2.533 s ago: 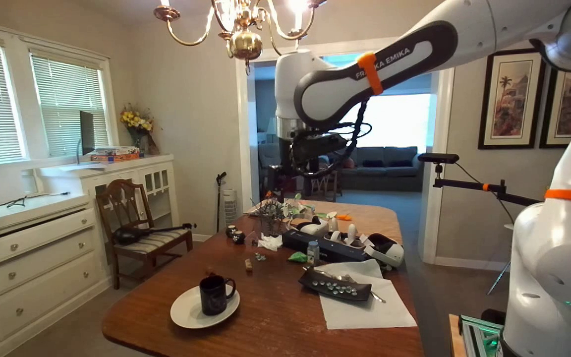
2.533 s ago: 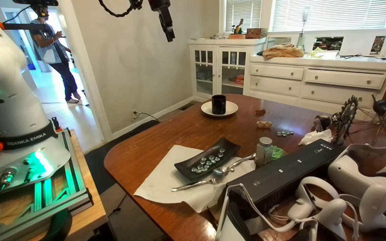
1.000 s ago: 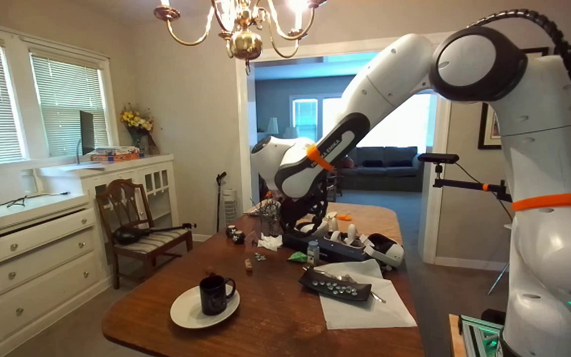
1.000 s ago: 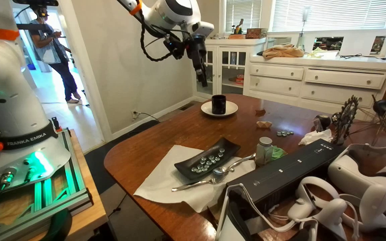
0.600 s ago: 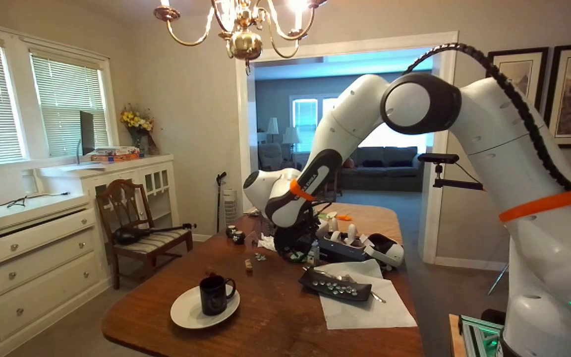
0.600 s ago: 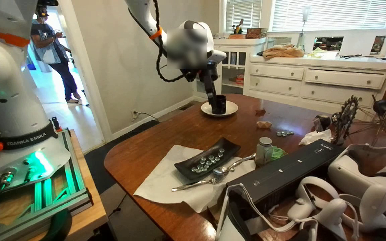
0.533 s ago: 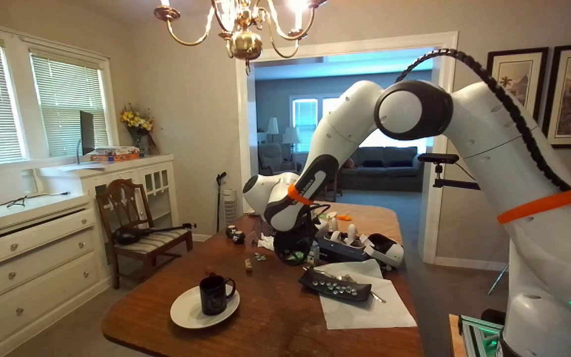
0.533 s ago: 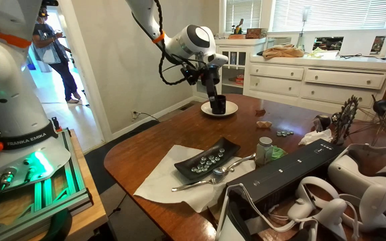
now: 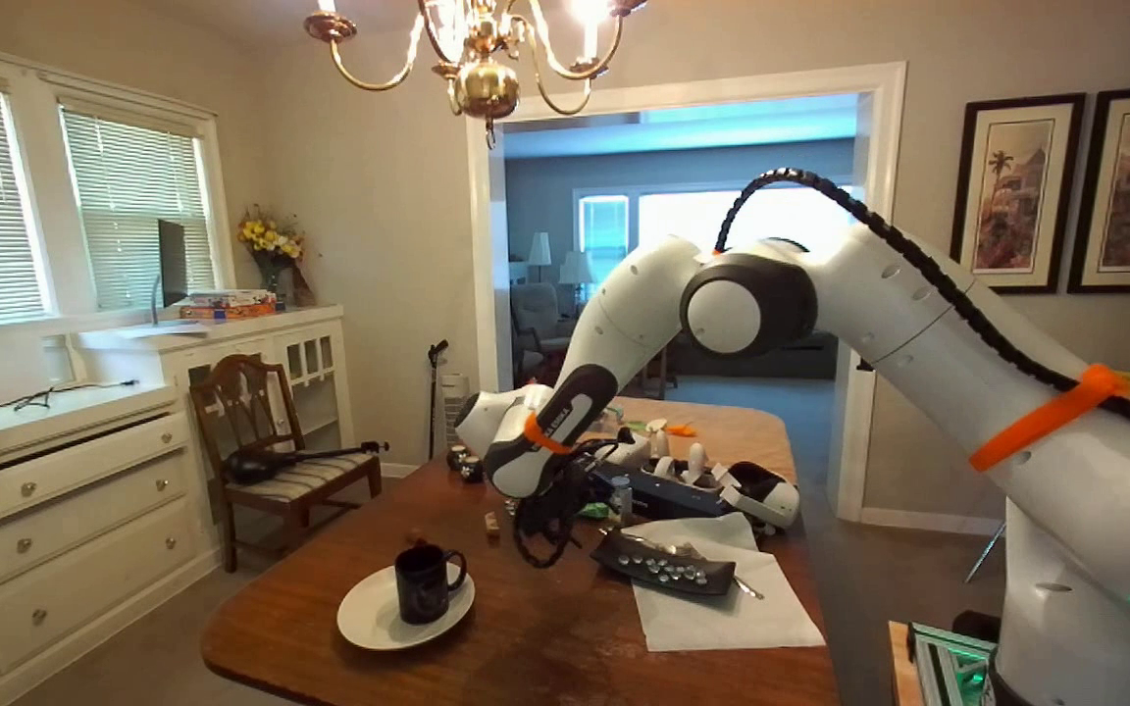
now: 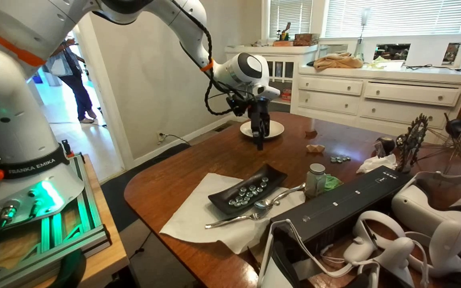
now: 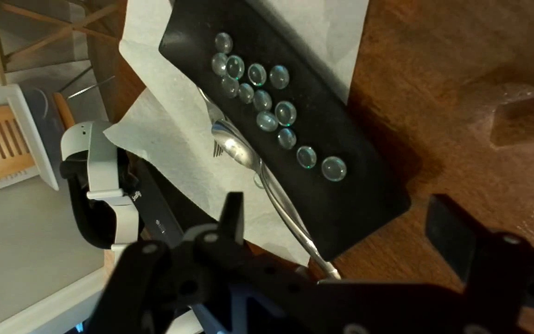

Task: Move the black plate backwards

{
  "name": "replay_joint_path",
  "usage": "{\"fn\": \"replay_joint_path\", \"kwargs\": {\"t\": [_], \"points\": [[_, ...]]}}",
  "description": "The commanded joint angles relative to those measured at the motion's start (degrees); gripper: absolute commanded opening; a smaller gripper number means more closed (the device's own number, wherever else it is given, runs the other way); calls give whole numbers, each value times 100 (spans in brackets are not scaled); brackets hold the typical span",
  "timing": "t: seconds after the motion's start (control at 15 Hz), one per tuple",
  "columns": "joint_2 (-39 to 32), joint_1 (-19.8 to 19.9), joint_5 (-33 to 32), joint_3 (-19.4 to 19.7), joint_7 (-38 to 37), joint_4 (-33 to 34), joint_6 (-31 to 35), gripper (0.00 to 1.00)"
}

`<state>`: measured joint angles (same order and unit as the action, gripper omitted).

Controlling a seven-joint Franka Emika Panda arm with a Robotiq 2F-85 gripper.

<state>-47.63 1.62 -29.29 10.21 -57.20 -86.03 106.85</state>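
The black plate is long, rectangular and curved up at its ends. It lies partly on the white napkin in both exterior views [image 9: 653, 580] [image 10: 230, 194], with several clear glass beads in it. It fills the middle of the wrist view [image 11: 327, 120]; its near end lies over bare wood. My gripper [image 10: 259, 145] hangs pointing down above the table, off the plate's end and apart from it. In the wrist view the gripper [image 11: 336, 204] is open, with its fingers wide apart and nothing between them. In an exterior view the fingertips [image 9: 547, 549] are mostly hidden by cables.
A spoon and fork [image 10: 268, 204] lie along the plate's side on the napkin [image 10: 190, 216]. A glass jar [image 10: 315, 182], a long black box [image 10: 342, 204] and white headsets [image 10: 426, 204] stand beyond. A white round plate [image 9: 369, 618] holds a black mug [image 9: 423, 588].
The arm has come into the scene from high up and lowered. My gripper has moved down over the table and closer to the black plate. The plate has not moved.
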Motion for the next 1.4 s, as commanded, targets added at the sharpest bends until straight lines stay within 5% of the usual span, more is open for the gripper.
{"fn": "replay_joint_path", "kwargs": {"t": [0.0,0.73,1.33], "points": [[-724,-304,144,315,-155,936,-613,100],[-2054,-528,109,666,-418,2448,-1190,100],[-2528,-415,255,713,-408,2762,-1727,100]]}}
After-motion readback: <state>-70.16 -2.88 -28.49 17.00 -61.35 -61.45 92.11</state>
